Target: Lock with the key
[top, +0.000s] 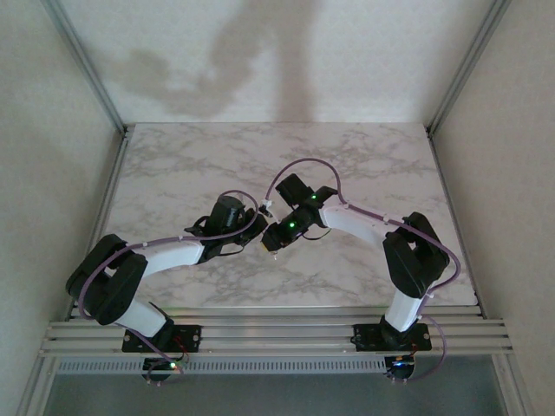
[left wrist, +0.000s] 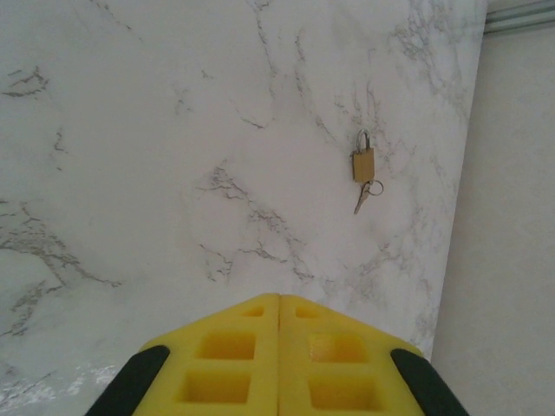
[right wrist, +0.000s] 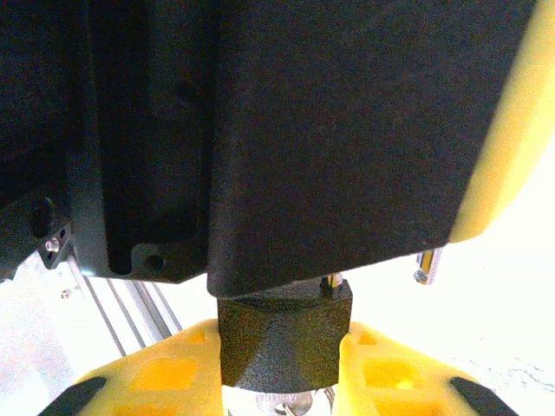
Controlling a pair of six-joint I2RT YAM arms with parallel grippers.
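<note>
Right wrist view: the right gripper (right wrist: 282, 328) pinches a small black metal padlock (right wrist: 277, 360). Its shackle leg (right wrist: 428, 265) at two o'clock stands free, so locking seems not done. The thin silvery key (right wrist: 286, 401) is perhaps at six o'clock. The left gripper (left wrist: 278, 299) is pressed together.

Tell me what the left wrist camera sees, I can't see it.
A small brass padlock lies on the marble table, with a key on a ring at its lower end. At the bottom, the left gripper is shut, its yellow fingers pressed together. A pale wall runs down the right side.
</note>
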